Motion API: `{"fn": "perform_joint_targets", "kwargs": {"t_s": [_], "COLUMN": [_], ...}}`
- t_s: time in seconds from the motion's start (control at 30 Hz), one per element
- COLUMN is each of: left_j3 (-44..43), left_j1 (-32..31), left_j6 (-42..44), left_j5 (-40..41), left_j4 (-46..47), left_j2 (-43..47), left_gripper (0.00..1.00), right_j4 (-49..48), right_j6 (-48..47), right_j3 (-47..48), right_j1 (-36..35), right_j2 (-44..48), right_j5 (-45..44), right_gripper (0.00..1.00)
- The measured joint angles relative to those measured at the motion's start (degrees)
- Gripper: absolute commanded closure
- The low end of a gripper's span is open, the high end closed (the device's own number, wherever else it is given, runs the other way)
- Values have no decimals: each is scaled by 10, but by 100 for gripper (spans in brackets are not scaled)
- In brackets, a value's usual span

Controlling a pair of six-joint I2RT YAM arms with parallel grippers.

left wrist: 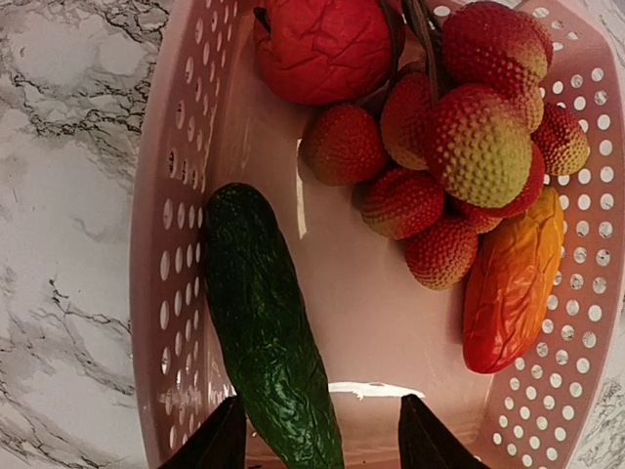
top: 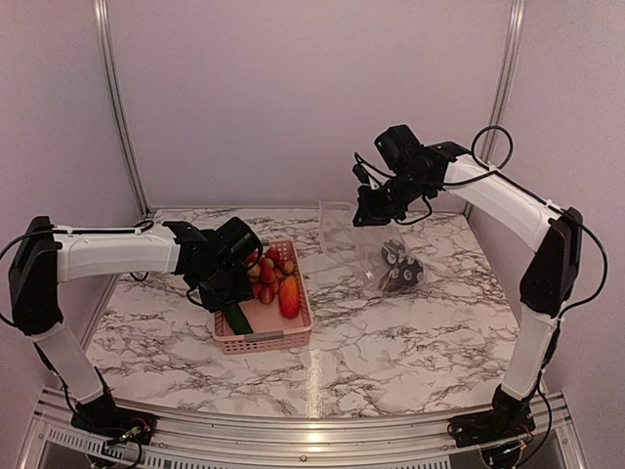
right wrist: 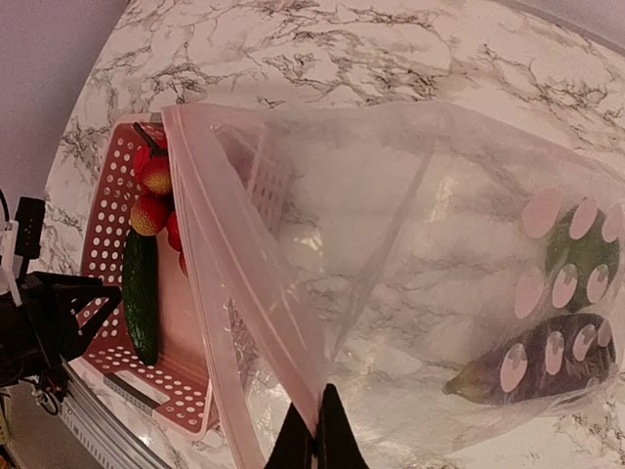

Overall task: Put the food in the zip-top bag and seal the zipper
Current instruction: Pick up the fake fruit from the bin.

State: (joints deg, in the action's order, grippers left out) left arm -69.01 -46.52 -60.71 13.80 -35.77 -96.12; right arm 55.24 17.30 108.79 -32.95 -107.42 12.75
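The pink basket [left wrist: 166, 244] holds a dark green cucumber [left wrist: 264, 322], a red tomato [left wrist: 322, 44], a bunch of bumpy red and tan balls [left wrist: 469, 137] and an orange-red fruit [left wrist: 513, 283]. My left gripper [left wrist: 320, 403] is above the basket, jaws apart. The cucumber's near end lies below them, toward the left finger [left wrist: 217, 445]. My right gripper [right wrist: 315, 430] is shut on the mouth edge of the clear zip-top bag [right wrist: 391, 215] and holds it up above the table. The pale zipper [right wrist: 210, 283] hangs open. A purple eggplant [right wrist: 547, 362] and a green pepper [right wrist: 581, 259] lie in the bag.
The basket [top: 264, 340] stands left of centre on the marble table [top: 391, 342], with the bag [top: 361, 244] to its right. Metal frame rails run along the near edge [top: 312, 430], and pale walls close in the back and sides.
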Motion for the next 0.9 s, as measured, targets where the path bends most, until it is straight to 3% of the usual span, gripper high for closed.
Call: {"fn": "perform_joint_targets", "kwargs": {"t_s": [0.47,0.67,0.9], "left_j3": [-123,-180,-209], "left_j1": [3,31,92], "left_j6": [-7,22,47], "left_j5": [25,43,48], "left_j4": [-40,-37,-30], "left_j2": [-84,-85,-98], "left_gripper": [44,57,57], "right_j4": [-18,-21,-21], "right_j6": [-7,-6,-6], "right_j3": [-19,-27,-27], "right_j1": [0,0,0], "right_j2": [14,16,16], "right_j5": [19,20,19], "right_gripper": [100,100,100]}}
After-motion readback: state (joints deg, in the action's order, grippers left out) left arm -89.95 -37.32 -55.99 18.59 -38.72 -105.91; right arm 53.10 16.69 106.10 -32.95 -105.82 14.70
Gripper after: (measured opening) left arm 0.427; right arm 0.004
